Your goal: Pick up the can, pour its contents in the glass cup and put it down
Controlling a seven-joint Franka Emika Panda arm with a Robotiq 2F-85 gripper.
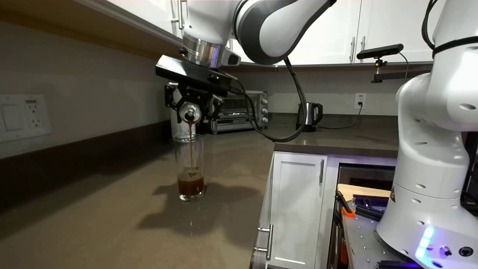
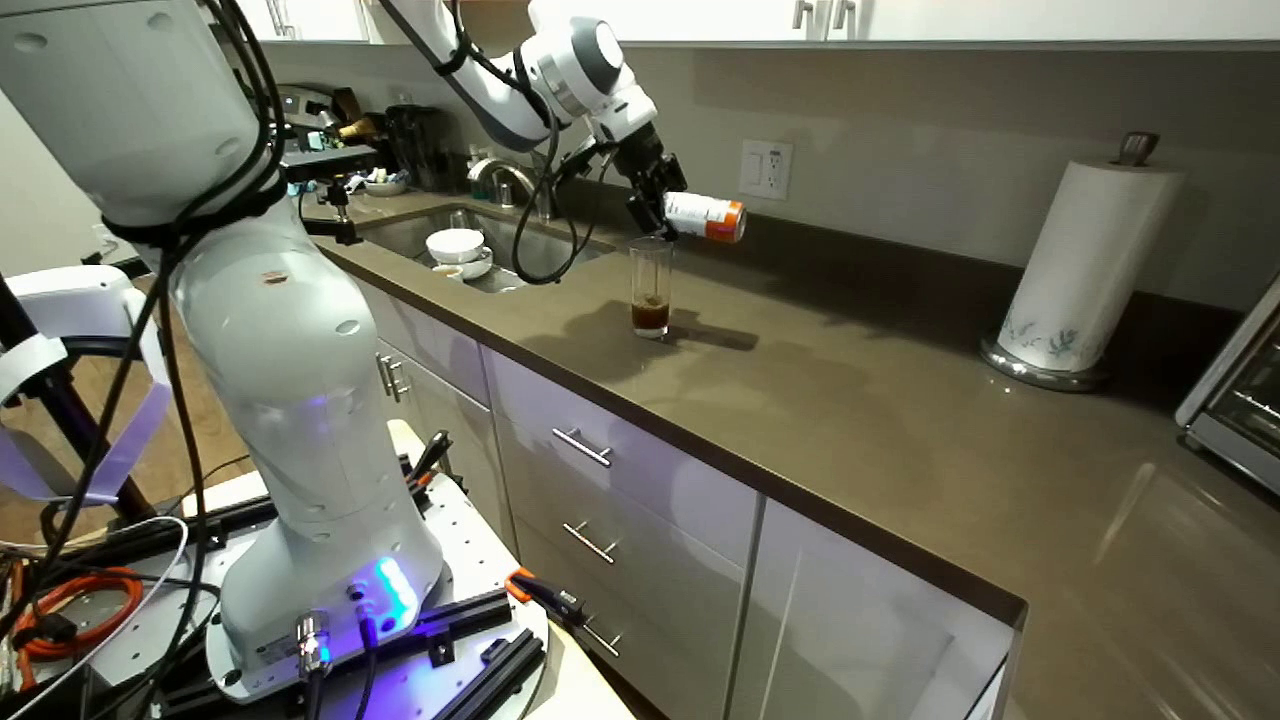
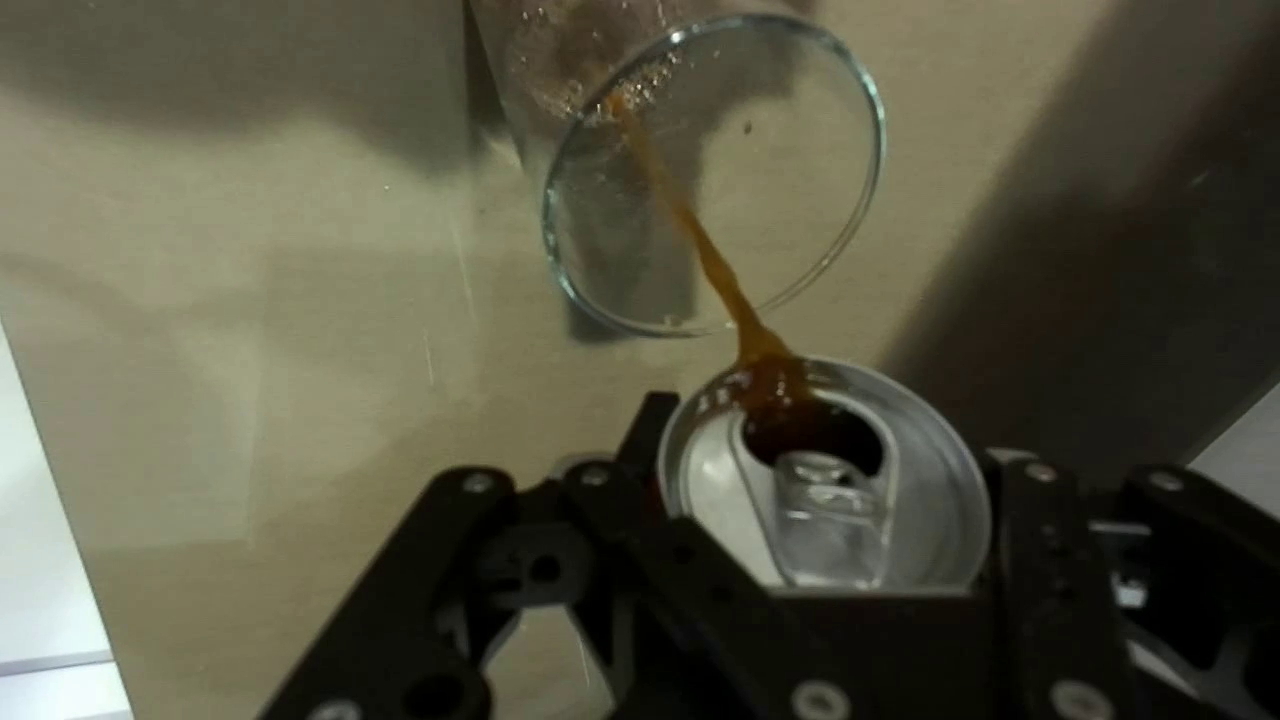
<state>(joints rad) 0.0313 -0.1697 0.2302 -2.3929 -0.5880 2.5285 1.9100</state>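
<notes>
In an exterior view, the end effector [image 1: 192, 115] grips the tipped can [image 1: 189, 110] above the glass cup [image 1: 184, 160], which stands upright on the table [image 1: 231, 160] at six o'clock from it; brown liquid [image 1: 191, 185] streams in and covers the bottom. In an exterior view, the paper-towel roll [image 2: 1090, 265] stands at three o'clock from the glass cup, and the can lies nearly sideways, base toward three o'clock. In the wrist view, the brown liquid leaves the can's opening toward eleven o'clock.
</notes>
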